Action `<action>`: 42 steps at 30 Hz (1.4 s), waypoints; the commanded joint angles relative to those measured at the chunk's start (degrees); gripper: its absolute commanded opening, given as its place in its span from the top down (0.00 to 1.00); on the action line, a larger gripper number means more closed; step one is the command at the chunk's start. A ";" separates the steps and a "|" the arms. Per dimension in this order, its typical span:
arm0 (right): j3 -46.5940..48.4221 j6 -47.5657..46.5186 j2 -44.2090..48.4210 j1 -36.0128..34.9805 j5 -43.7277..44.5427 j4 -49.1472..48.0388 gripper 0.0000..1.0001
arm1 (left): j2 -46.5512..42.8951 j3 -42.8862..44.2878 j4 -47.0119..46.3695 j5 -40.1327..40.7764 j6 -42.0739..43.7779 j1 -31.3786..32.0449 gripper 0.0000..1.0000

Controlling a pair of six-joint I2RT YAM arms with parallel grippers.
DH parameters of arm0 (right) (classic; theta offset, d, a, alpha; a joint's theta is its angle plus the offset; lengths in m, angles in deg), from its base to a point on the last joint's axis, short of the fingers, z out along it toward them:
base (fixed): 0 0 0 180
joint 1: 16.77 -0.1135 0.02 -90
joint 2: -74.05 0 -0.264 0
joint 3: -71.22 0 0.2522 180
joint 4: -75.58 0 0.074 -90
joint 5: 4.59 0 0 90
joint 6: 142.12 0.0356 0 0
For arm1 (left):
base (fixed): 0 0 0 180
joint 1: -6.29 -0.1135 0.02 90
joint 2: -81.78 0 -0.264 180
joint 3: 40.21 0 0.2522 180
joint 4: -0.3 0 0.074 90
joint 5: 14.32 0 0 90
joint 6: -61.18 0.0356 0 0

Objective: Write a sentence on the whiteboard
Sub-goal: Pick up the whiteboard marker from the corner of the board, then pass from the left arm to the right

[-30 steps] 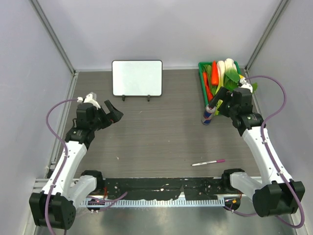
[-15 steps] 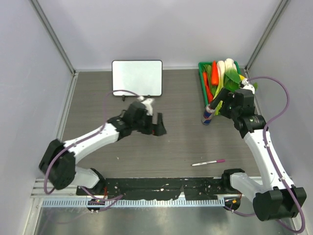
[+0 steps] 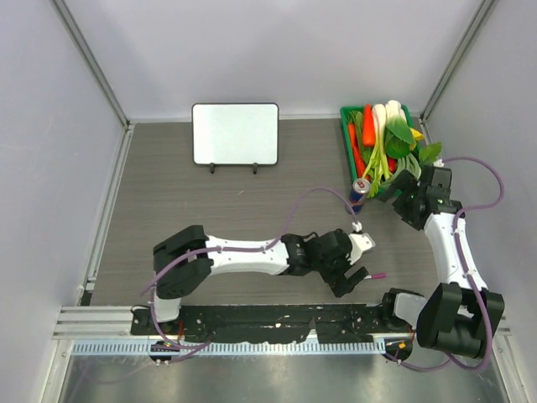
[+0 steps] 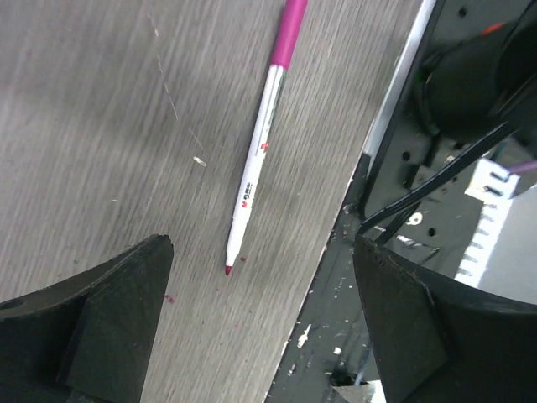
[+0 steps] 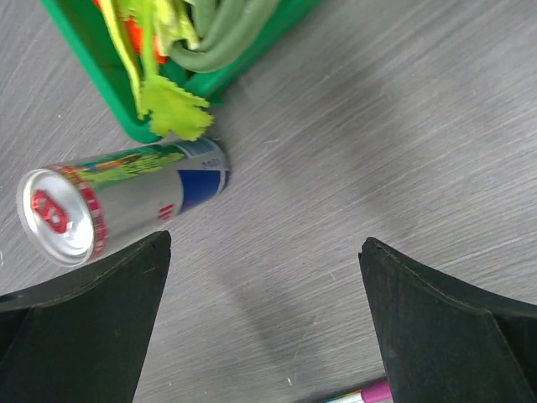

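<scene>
left claw (image 4: 264, 327) wide open, empty, hung over marker (image 4: 260, 151) | right claw (image 5: 273, 327) open, empty | marker lay on tabletop (image 3: 252, 218), looked light, slippy, best grabbed mid-body | whiteboard (image 3: 235, 133) stood blank at back

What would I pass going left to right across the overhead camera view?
whiteboard → left gripper → right gripper. Left out: the can, marker and vegetable basket overlap these sideways.
</scene>
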 commanded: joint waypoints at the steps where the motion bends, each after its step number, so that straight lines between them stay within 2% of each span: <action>1: -1.66 -0.02 -0.66 3.82 -8.25 -2.25 0.01 | 3.32 2.30 -0.57 3.07 5.93 1.65 0.10; 4: -2.19 0.60 -1.09 4.53 -10.09 -3.22 0.01 | 6.57 3.62 0.48 6.49 6.99 2.88 0.16; 11: -2.11 0.60 -1.45 4.80 -10.80 -3.57 0.01 | 10.27 2.57 -1.01 11.93 6.73 4.55 0.37; 14: -1.58 0.51 -1.54 4.88 -11.06 -3.57 0.01 | 10.45 0.73 -1.88 15.54 7.43 5.26 0.57; 16: -1.23 0.51 -1.62 4.97 -11.32 -3.40 0.01 | 10.18 -1.11 -2.76 17.91 8.48 5.78 0.66; 21: -0.26 0.43 -1.36 5.23 -12.73 -3.31 0.01 | 8.87 -4.55 -4.09 20.64 8.49 5.79 1.00; 27: 2.20 1.13 2.85 5.32 -13.35 -3.13 0.01 | 2.81 -8.41 -4.35 22.49 6.30 5.18 1.00; 32: 9.48 0.69 5.58 5.24 -12.82 -0.94 0.01 | -7.72 -15.17 -5.05 20.83 1.82 1.40 1.00; 38: 11.78 3.84 6.37 3.66 -19.93 -6.47 0.01 | -23.72 -24.49 -5.32 11.96 -4.16 -10.89 1.00; 42: 15.11 4.29 5.76 -2.83 -21.70 -10.07 0.00 | -34.71 -27.05 -1.47 3.87 -7.23 -21.78 1.00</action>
